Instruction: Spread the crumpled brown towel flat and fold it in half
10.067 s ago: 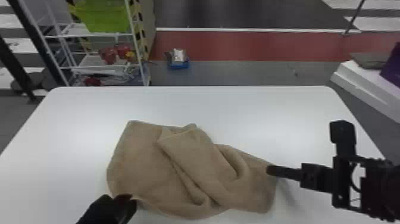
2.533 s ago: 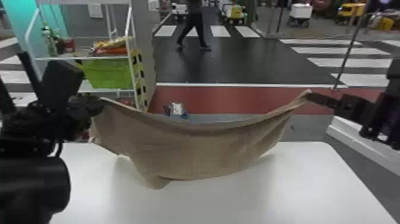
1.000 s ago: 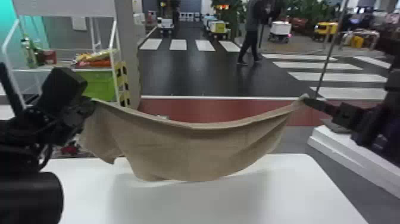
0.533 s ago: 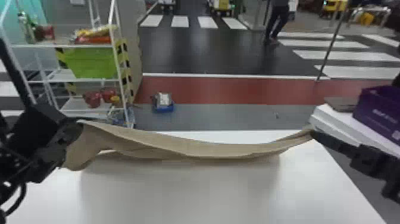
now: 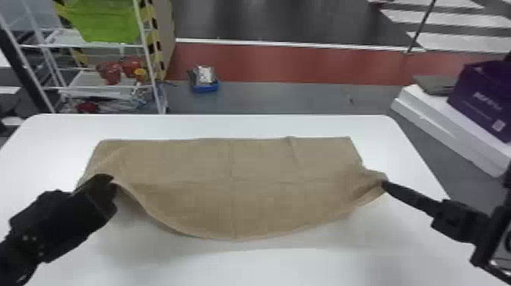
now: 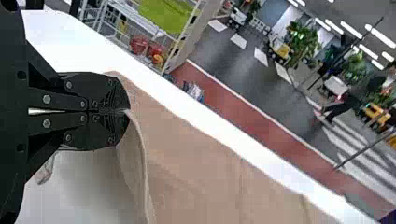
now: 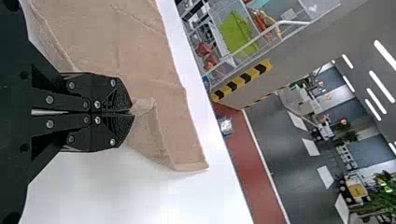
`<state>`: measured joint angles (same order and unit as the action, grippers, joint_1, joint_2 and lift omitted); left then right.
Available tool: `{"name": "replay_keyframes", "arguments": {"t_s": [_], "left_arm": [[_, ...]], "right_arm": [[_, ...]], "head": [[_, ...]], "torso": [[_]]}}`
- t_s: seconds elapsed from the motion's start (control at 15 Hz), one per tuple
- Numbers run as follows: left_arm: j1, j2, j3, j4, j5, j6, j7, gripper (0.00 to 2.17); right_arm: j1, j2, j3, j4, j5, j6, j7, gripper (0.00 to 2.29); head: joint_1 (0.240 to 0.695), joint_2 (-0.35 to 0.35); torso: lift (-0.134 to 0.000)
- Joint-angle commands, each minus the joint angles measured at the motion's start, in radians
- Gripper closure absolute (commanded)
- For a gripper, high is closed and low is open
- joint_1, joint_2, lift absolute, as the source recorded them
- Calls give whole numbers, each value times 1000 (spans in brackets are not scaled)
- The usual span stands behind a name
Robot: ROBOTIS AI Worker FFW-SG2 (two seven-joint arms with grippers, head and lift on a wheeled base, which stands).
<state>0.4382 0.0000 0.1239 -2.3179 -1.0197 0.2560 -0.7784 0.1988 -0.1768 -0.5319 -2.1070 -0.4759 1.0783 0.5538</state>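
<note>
Whereas the brown towel [image 5: 228, 197] hung between the arms a second ago, its far part now lies on the bench [image 5: 266, 266]; spreading judged nearly done, fold outstanding. Clock centred on towel, head view: left gripper [image 5: 113, 181] at 9 o'clock, pinched on cloth; right gripper [image 5: 384, 184] at 3, likewise, cloth bunched there. Far edge fairly straight, 10 to 2; near edge bows toward 6. Bare strip past 12, wider room toward 6 for laying down

White table [image 5: 243, 126], rounded far corners; brown towel [image 5: 228, 163] spread wide, far part on tabletop.
</note>
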Motion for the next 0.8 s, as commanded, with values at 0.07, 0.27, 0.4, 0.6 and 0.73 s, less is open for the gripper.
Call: {"name": "replay_keyframes", "arguments": {"t_s": [0.07, 0.27, 0.4, 0.6, 0.73], "left_arm": [[53, -3, 65, 45, -17, -146, -15, 1413], [53, -3, 83, 80, -73, -195, -16, 711], [53, -3, 85, 86, -111, -195, -16, 191], [57, -3, 92, 98, -157, -195, 30, 147], [56, -3, 92, 114, -192, -195, 65, 154]], "right_arm": [[51, -4, -16, 9, 26, 4, 20, 1241], [65, -4, -28, 10, 26, 13, 23, 1214], [65, -4, -43, -1, 16, 62, 23, 859], [65, -1, -77, -14, 2, 96, 21, 518], [62, 2, -103, -25, -1, 114, 21, 279]], "head": [[695, -86], [695, -94], [695, -94], [695, -85], [695, -79]], "torso": [[-134], [-134], [-134], [-134], [-134]]}}
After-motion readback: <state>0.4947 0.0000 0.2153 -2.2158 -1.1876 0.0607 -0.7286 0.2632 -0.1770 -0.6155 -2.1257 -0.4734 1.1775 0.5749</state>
